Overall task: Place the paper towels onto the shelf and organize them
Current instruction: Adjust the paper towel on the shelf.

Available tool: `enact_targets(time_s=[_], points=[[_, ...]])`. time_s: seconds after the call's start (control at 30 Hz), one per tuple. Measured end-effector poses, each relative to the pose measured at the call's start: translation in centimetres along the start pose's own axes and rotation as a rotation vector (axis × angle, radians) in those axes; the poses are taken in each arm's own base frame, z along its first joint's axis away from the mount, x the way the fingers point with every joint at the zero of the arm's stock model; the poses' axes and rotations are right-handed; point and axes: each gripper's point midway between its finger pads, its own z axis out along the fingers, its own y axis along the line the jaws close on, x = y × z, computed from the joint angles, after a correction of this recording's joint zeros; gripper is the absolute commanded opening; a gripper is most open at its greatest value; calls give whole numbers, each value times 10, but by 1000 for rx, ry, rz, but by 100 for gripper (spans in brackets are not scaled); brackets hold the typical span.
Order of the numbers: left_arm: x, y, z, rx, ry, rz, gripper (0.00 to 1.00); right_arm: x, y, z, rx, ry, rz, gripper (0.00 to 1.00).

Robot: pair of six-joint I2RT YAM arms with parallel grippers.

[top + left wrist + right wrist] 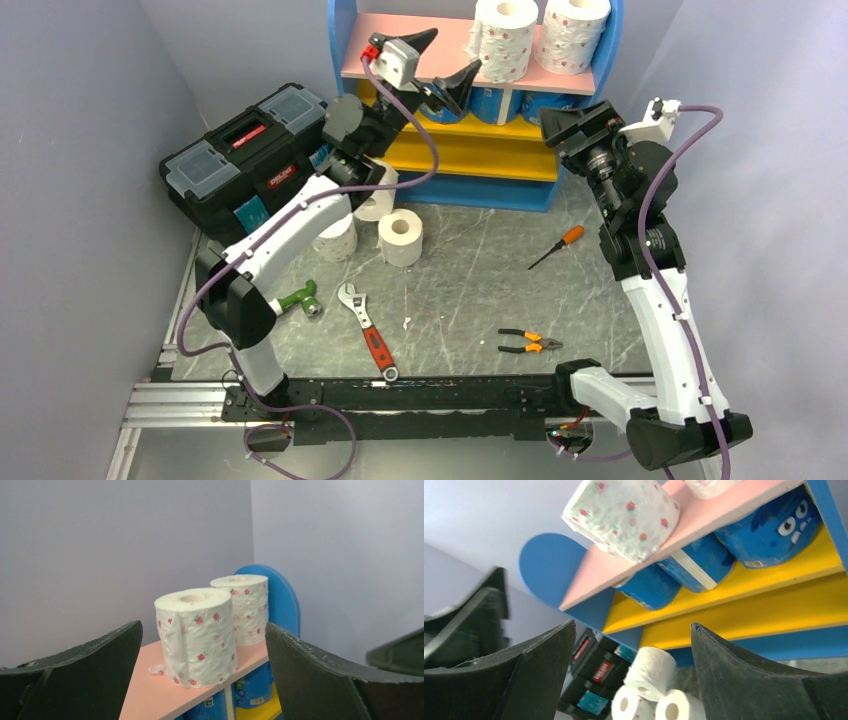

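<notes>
Evidently the step in hand is a drop-off on the top board. The left claw [458, 48] hangs at the 9 o'clock end of the shelf [350, 40] with its jaws wide apart and nothing in them. In its wrist view, a dotted roll [196, 636] stands upright on the pink board [150, 692] just past the fingertips, apart from both. A 2nd dotted roll [246, 609] stands beside it toward 3 o'clock. The right claw [633, 624] waits near the shelf's 3 o'clock side, jaws also spread and empty. 3 blue-wrapped rolls [696, 562] lie on the yellow board below.

Left to do, I judge, are the 3 rolls [402, 235] on the table, at about 7 o'clock from the left claw and beside the black toolbox [240, 160]. The next move calls for backing the left claw off without nudging the dotted roll, then dropping onto 1 table roll. They sit tightly bunched, so the outermost looks easiest.
</notes>
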Motion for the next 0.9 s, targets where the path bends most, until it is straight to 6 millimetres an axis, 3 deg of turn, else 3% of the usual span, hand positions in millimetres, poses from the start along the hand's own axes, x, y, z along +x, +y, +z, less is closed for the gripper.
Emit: enact_targets(time_s=[0.1, 0.2, 0.3, 0.37, 0.47, 0.53, 0.63, 0.73, 0.77, 0.9], points=[[-22, 4, 4, 31, -8, -55, 99, 14, -16, -6, 23, 22, -40, 86], [-24, 20, 9, 47, 8, -133, 93, 28, -32, -14, 41, 49, -72, 84], [-12, 39, 10, 55, 33, -241, 90, 39, -40, -23, 32, 68, -104, 82], [9, 51, 2, 48, 74, -322, 91, 42, -40, -26, 21, 75, -140, 83], [54, 56, -27, 13, 177, -425, 93, 43, -36, -22, 14, 70, -204, 86], [88, 50, -58, -24, 281, -482, 93, 45, -29, -15, 23, 59, -263, 89], [109, 38, -113, -99, 408, -534, 93, 61, -1, -3, 17, 55, -369, 92], [88, 31, -144, -138, 419, -542, 94, 79, 26, 7, 19, 34, -475, 96], [73, 30, -156, -153, 402, -535, 94, 82, 30, 10, 33, 16, -508, 97], [13, 27, -195, -209, 317, -507, 95, 88, 26, 28, 153, -67, -626, 98]])
